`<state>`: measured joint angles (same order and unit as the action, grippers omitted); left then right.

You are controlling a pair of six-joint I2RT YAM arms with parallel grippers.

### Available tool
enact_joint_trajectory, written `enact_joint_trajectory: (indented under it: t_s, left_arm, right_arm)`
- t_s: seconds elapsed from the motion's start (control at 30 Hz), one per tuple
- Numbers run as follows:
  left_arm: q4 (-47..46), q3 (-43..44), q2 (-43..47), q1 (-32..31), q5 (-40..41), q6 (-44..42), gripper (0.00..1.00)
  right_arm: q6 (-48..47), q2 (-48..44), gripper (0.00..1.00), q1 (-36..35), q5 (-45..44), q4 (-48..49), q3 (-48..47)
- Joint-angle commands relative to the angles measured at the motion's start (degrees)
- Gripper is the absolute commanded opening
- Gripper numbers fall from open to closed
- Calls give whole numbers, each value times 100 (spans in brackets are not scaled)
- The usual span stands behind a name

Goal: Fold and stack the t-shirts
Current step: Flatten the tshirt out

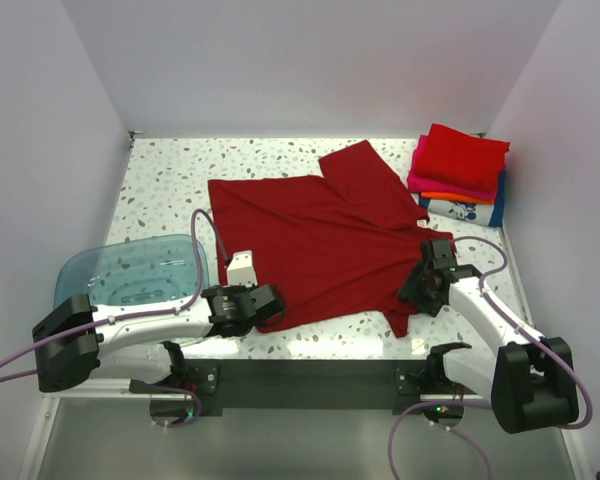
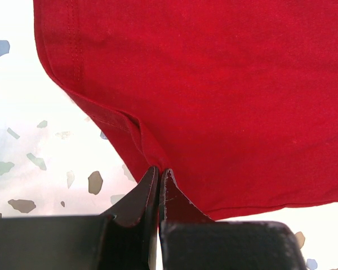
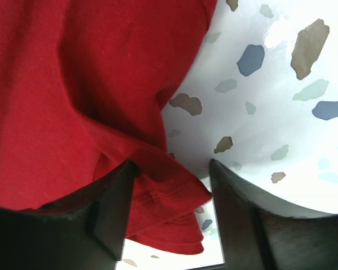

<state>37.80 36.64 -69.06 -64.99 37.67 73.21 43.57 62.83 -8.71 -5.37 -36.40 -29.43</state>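
The dark red t-shirt is lying spread across the desk, with the folded stack sitting in the far right corner. The left pincer is clamping the near hem tight, but only at its very edge, so the cloth is likely to slip out under a pull. The right pincer is standing half open around the near sleeve, not gripping it yet, and risking a one-layer catch. The blue tub on the left is holding nothing that I can see.
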Motion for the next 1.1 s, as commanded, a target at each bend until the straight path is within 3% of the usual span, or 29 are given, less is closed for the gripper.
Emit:
enact_joint_trajectory:
  t_s: [0.0, 0.43, 0.5, 0.6, 0.63, 0.77, 0.93, 1.07]
  left_arm:
    - [-45, -61, -29, 22, 65, -9, 0]
    - [-89, -43, -134, 22, 39, -70, 0]
    - [-89, -43, -117, 22, 30, -70, 0]
    - [-45, -26, -108, 22, 30, -79, 0]
    - [-27, -43, -108, 22, 30, -79, 0]
    - [8, -52, -29, 13, 65, -70, 0]
    - [122, -43, 68, 22, 91, -70, 0]
    - [289, -8, 278, 22, 74, -131, 0]
  right_arm:
    - [-42, -34, 55, 54, 176, 274, 157]
    - [-217, -570, 50, 54, -123, -613, -361]
    - [-261, -605, 46, 54, -96, -710, -440]
    - [-288, -631, 27, 54, -26, -719, -450]
    - [-288, -649, 17, 62, -17, -719, -441]
    - [-323, -605, 1, 54, 123, -658, -406]
    - [-525, -754, 0, 45, 238, -728, -607]
    - [-727, -1096, 0, 54, 27, -1227, -1352]
